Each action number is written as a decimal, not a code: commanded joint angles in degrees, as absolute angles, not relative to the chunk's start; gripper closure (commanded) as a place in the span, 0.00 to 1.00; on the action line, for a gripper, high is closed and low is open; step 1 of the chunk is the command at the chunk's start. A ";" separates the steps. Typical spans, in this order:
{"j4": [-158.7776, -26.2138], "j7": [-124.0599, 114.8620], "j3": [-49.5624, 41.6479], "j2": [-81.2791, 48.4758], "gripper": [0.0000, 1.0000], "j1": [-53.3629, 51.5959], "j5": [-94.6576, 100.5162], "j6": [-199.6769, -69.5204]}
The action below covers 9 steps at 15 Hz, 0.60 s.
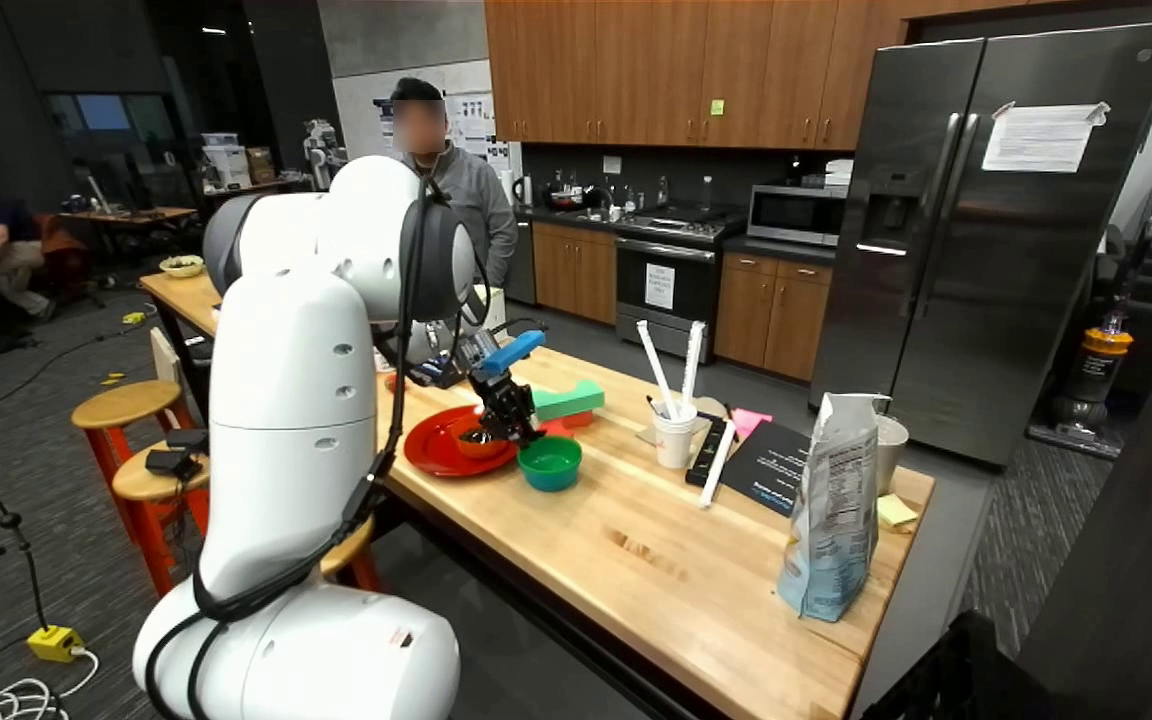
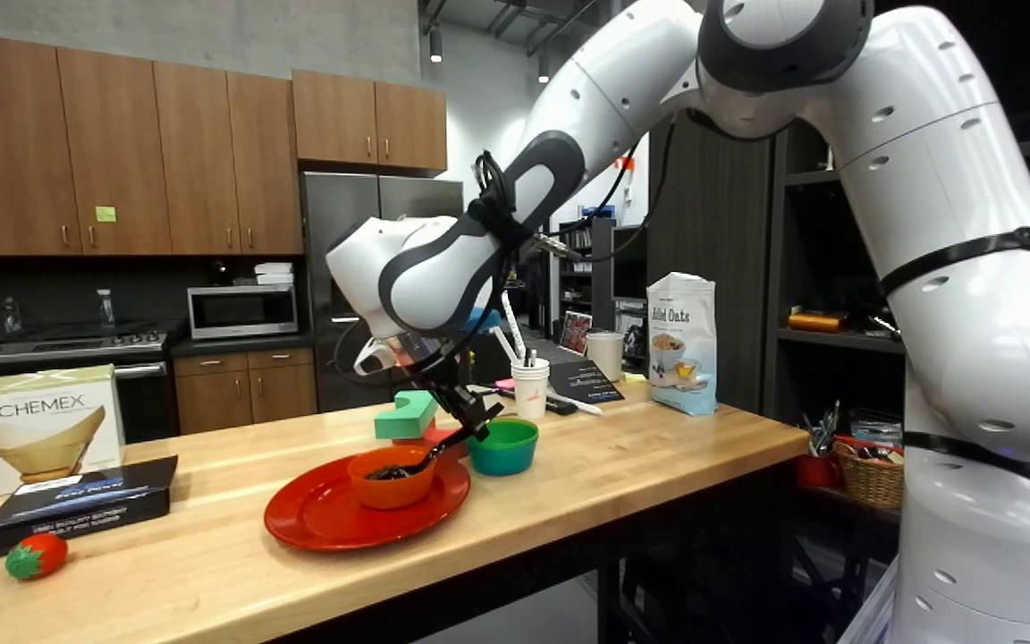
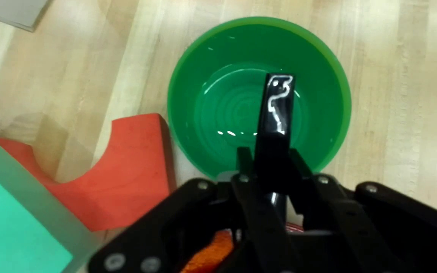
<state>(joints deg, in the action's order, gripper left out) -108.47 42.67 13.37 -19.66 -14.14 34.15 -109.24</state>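
Gripping a spoon (image 3: 277, 106), jaws block the wrist view of its lower end (image 2: 417, 465), visible in an exterior view.

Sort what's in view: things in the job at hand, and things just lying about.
Likely in the job:
gripper, holding the spoon
orange bowl, with the spoon's end in it
red plate, under that bowl
green bowl, close by, perhaps

Probably just lying about:
green block
red block
strawberry
Chemex box
oats bag
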 commanded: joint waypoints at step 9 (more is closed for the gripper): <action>-95.34 49.31 12.96 -27.54 0.94 -13.87 25.28 -92.27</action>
<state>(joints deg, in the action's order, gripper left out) -98.51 48.89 13.27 -26.14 -14.13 26.33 -94.28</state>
